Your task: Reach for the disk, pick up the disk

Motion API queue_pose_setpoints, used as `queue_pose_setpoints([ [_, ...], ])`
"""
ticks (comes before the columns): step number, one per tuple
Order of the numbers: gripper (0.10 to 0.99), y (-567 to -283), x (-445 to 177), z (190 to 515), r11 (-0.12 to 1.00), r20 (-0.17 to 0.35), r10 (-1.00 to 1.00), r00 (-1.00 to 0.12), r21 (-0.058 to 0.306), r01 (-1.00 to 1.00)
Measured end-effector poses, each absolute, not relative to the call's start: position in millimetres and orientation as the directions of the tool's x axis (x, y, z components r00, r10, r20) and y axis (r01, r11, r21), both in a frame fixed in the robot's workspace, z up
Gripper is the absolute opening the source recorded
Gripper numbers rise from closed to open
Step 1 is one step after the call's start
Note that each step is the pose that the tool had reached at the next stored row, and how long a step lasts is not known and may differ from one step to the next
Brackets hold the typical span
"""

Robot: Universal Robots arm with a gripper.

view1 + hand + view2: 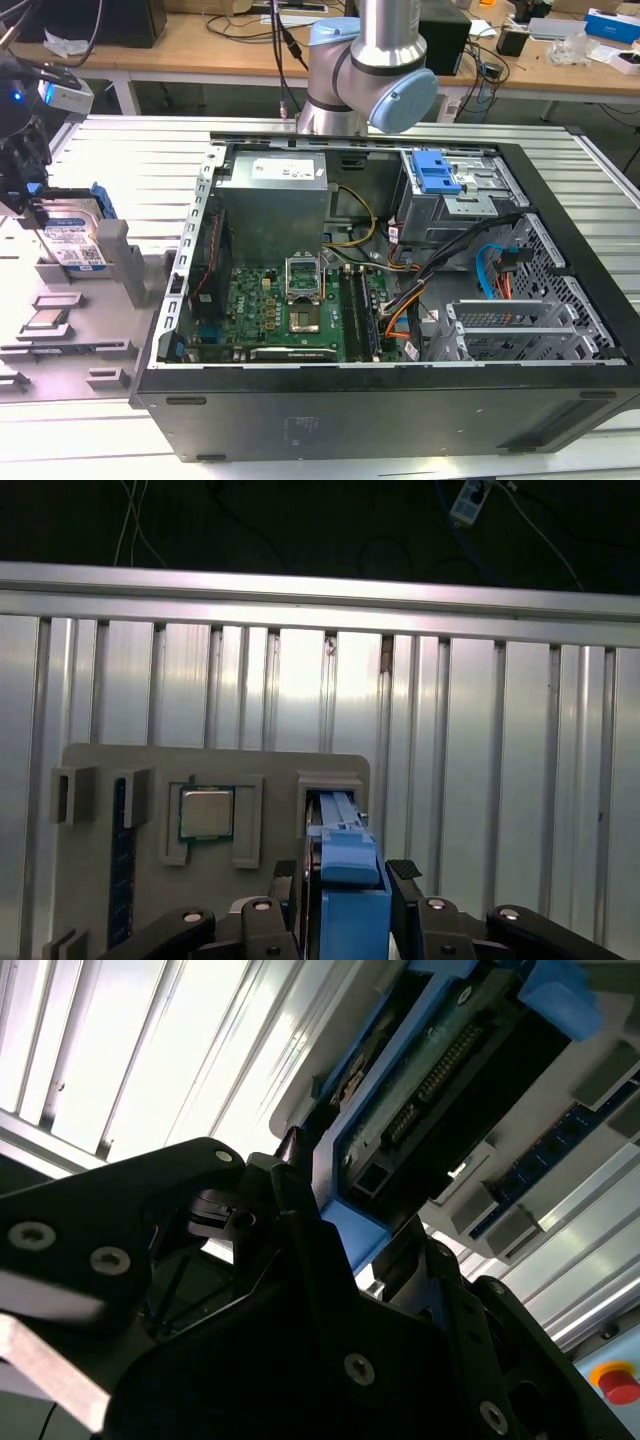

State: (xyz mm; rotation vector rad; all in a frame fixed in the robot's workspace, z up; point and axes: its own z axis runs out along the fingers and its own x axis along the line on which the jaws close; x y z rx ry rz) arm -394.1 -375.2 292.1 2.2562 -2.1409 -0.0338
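**Gripper [38, 212] on the disk [72, 240], not yet out of its slot**

Over at the worktop [130, 150] edge on the exterior view's left, down at the grey holder [122, 255] and right on top of the target. Standing on edge in a slot of that holder, blue rail [350, 850] uppermost, label facing out. In the first wrist view, drawn in narrow: fingers [403, 877] flanking the rail and seemingly pressed against both flat sides. No lift to speak of yet, by the look of it.

Likely a stiff, dense little block, heavy for its bulk, with no give under pressure. Smooth metal faces, so probably slippery. Safer purchase on the plastic rails or high on the two flat sides. Delicate inside too, at a guess: no knocks, no twisting against the slot walls.

Same holder, neighbouring recess: a square silver chip [206, 813] lying flat. Mid-worktop, a black computer case [400, 405] lying open, holding a green board [270, 310], a grey power box [275, 200], cable bundles, and a drive cage with a blue latch [437, 172] at its far corner.
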Motion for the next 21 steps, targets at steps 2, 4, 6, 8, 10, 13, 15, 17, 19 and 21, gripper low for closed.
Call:
queue_pose_setpoints([
  [2, 0.482, -375.2, -394.1, 291.8, -0.052, 0.006, -0.999, 0.053, 0.037, -0.998],
  [4, 0.482, -375.2, -394.0, 291.8, -0.052, 0.006, -0.999, 0.053, 0.037, -0.998],
  [6, 0.373, -375.2, -394.1, 291.8, -0.052, 0.006, -0.999, 0.052, 0.037, -0.998],
  [8, 0.373, -375.2, -394.1, 291.7, -0.052, 0.006, -0.999, 0.052, 0.037, -0.998],
  [10, 0.373, -375.2, -394.1, 291.7, -0.052, 0.006, -0.999, 0.052, 0.037, -0.998],
  [13, 0.373, -375.2, -394.1, 291.5, -0.052, 0.006, -0.999, 0.052, 0.037, -0.998],
  [15, 0.373, -375.2, -394.1, 291.4, -0.052, 0.006, -0.999, 0.052, 0.037, -0.998],
  [17, 0.373, -375.2, -394.1, 291.4, -0.052, 0.005, -0.999, 0.052, 0.037, -0.998],
  [19, 0.373, -375.2, -394.1, 291.3, -0.052, 0.006, -0.999, 0.052, 0.037, -0.998],
  [21, 0.373, -375.2, -394.1, 291.3, -0.052, 0.006, -0.999, 0.052, 0.037, -0.998],
])
